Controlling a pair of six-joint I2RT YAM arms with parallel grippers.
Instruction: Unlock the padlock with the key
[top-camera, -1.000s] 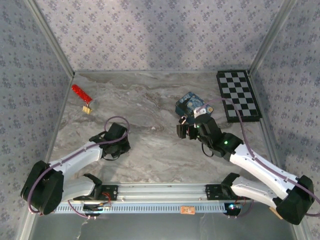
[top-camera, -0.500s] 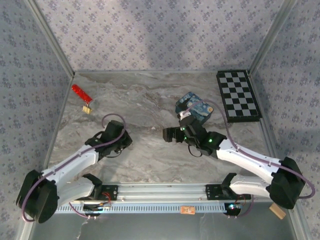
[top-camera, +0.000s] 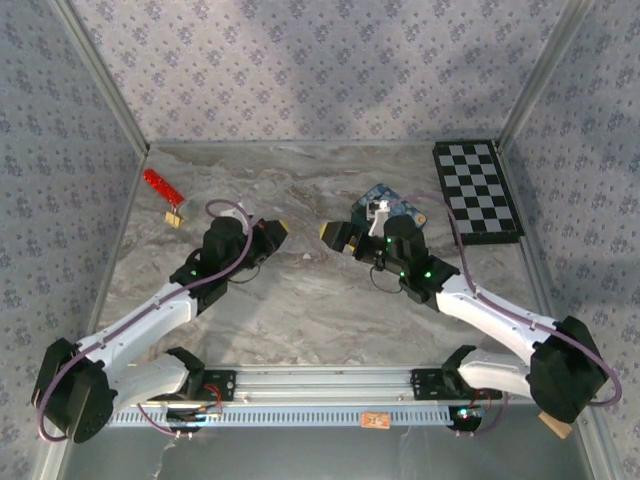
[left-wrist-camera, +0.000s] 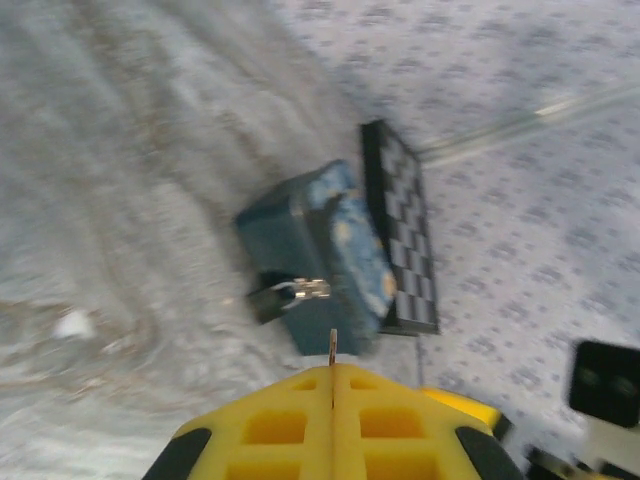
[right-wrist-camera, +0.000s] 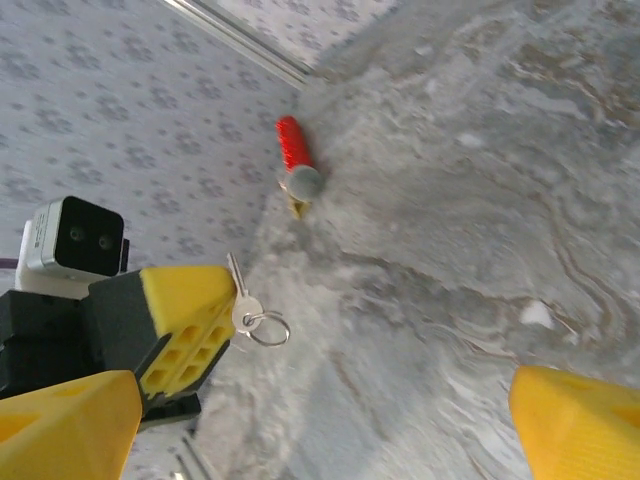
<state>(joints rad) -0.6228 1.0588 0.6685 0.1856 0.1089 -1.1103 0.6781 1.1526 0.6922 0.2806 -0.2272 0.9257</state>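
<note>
Left gripper (top-camera: 278, 231) clamps small silver key (right-wrist-camera: 236, 272); right gripper (top-camera: 333, 233) gapes empty. Tiny dark padlock (left-wrist-camera: 266, 299) sits against blue painted box (left-wrist-camera: 320, 230). Risk: key twists in pinch (thin blade) at insertion.

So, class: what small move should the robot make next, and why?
Probably ease the open right end effector toward the key, centring it between the jaws. The shut left end effector holds the key out facing it, off-centre in the right wrist view, which suggests a handover. The padlock lies beside the blue box.
</note>
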